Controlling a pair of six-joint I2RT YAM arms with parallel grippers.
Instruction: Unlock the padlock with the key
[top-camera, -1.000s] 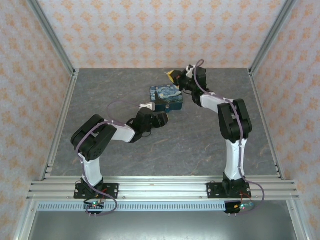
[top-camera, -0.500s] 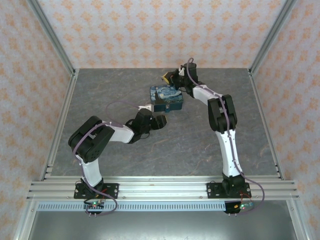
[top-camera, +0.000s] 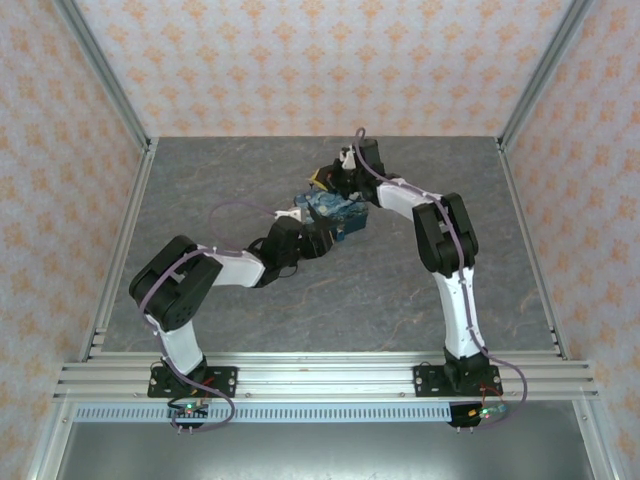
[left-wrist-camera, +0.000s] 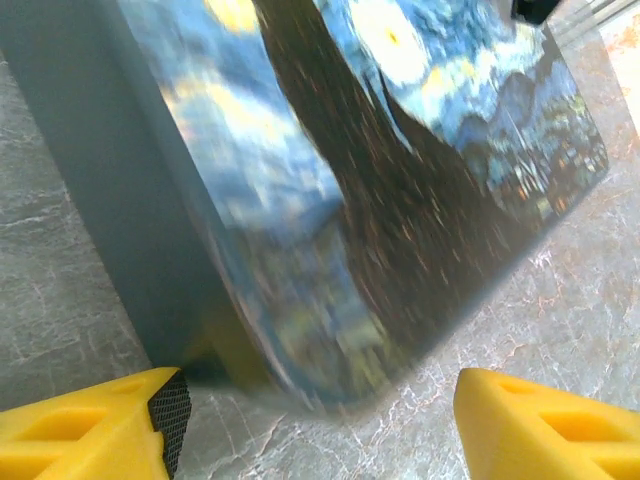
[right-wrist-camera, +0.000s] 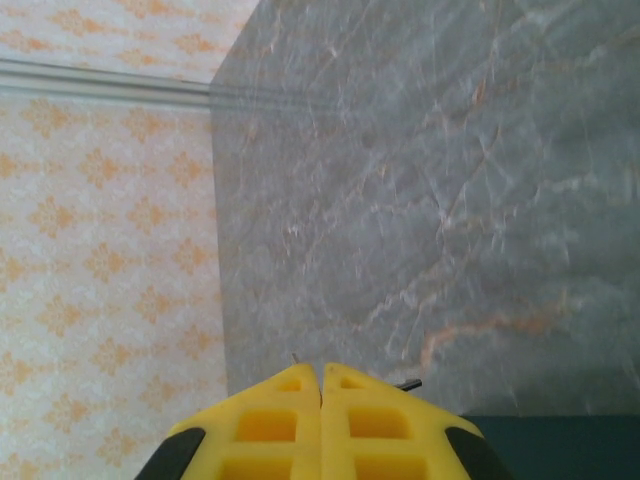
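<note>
The right arm has come in toward the blue painted box (top-camera: 338, 208) since a second ago. The right gripper (top-camera: 320, 180) has swung from behind the box to its far left corner. The left arm has stayed at the near side. The box sits in the middle of the gray counter (top-camera: 420, 290) and looks a bit turned from how it lay before.

In the left wrist view, the left gripper (left-wrist-camera: 318, 395) is spread wide, with one yellow finger on each side of the box's near corner. The finger on the right of that picture stands apart from the box. The other is just beside it, and I cannot tell if it touches. The box is blurry there.

In the right wrist view, the right gripper's fingers (right-wrist-camera: 290, 405) are pressed tight together. A thin little sliver (right-wrist-camera: 409, 381) pokes out beside the tips. It may be the key, but it is too small to be sure. The padlock is too small to pick out. My guess is that it hangs on the box close to the left gripper.

The key is likely light, stiff and slippery, so it needs a firm pinch on its flat head, with the long part left free. The padlock is little and hard and would likely swing when poked, so the box should be held steady by its sides.
</note>
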